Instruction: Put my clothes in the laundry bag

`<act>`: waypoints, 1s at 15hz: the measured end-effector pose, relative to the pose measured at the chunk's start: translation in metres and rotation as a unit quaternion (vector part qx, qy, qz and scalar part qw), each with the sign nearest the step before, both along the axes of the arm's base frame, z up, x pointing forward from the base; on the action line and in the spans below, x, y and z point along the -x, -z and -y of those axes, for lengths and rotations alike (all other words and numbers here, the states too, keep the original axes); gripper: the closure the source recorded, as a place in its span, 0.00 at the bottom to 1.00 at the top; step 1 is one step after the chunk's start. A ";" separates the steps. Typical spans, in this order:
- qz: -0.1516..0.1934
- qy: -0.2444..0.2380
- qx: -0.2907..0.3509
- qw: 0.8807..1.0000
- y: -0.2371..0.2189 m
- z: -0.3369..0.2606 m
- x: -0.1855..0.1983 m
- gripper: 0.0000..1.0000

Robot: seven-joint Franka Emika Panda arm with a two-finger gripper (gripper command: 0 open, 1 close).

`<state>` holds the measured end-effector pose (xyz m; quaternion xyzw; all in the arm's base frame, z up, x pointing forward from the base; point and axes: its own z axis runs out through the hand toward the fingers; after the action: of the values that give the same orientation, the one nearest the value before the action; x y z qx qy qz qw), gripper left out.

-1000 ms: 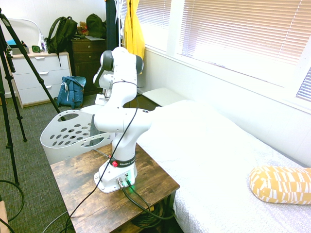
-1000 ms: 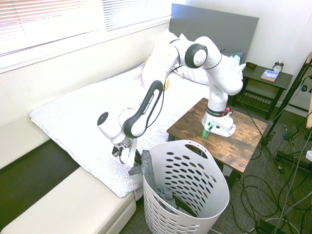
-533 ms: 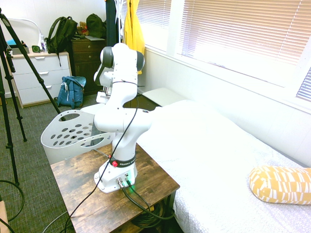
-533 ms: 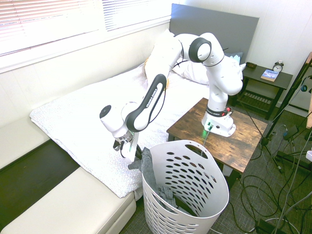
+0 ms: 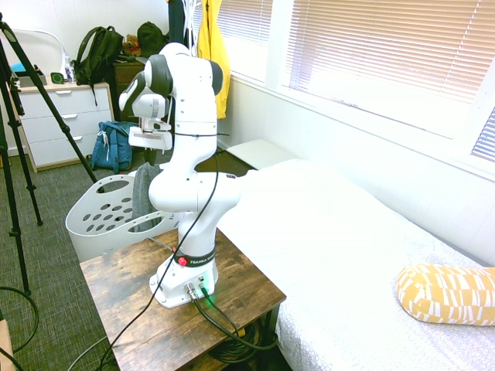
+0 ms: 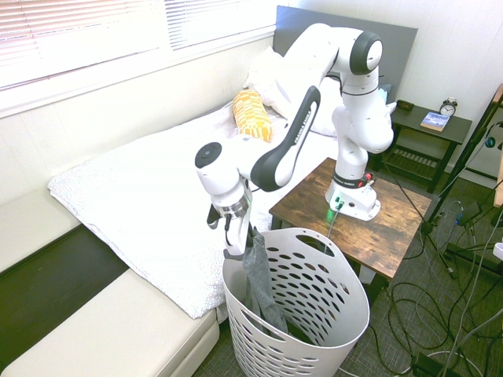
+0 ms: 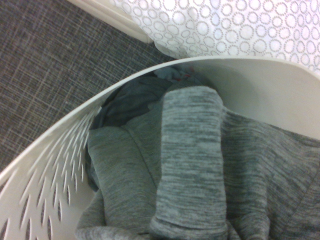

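Gripper: (image 6: 237, 253) pointed steeply down just above the basket rim, fingers pinched tight on the top edge of the grey sweatshirt
Grey sweatshirt: (image 6: 259, 279) dark heathered grey, hangs in a long fold from the gripper down into the basket; lower part bunched on the basket floor; in the wrist view (image 7: 200, 165) it fills most of the basket's inside, one folded sleeve-like band lying over the rest
Laundry basket: (image 6: 330, 306) white plastic, oval holes in the wall, cut-out handle near the rim; stands on the grey carpet between the bed's foot end and the worktop; seen from the other side (image 5: 108, 216) beyond the worktop's far edge, sweatshirt (image 5: 143, 193) rising out of it
Worktop: (image 6: 393, 228) dark wooden side table carrying the arm's base, just beside the basket
Bed: (image 6: 141, 204) white dotted cover, corner of it hanging close to the basket rim
Yellow pillow: (image 5: 445, 294) patterned, on the bed, well apart from the basket
Yellow jacket: (image 5: 213, 46) hanging by the window
Blue backpack: (image 5: 112, 147) on the floor by the white drawers
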<state>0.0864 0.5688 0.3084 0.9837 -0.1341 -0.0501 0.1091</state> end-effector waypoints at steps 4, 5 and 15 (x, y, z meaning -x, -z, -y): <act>0.037 -0.007 -0.020 0.999 0.004 -0.001 0.015 0.00; 0.041 -0.009 -0.022 0.999 0.003 -0.001 0.018 0.00; 0.106 0.013 -0.030 0.994 -0.024 0.025 -0.040 0.00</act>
<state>0.1259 0.5435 0.3323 0.9844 -0.1562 0.0489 0.0639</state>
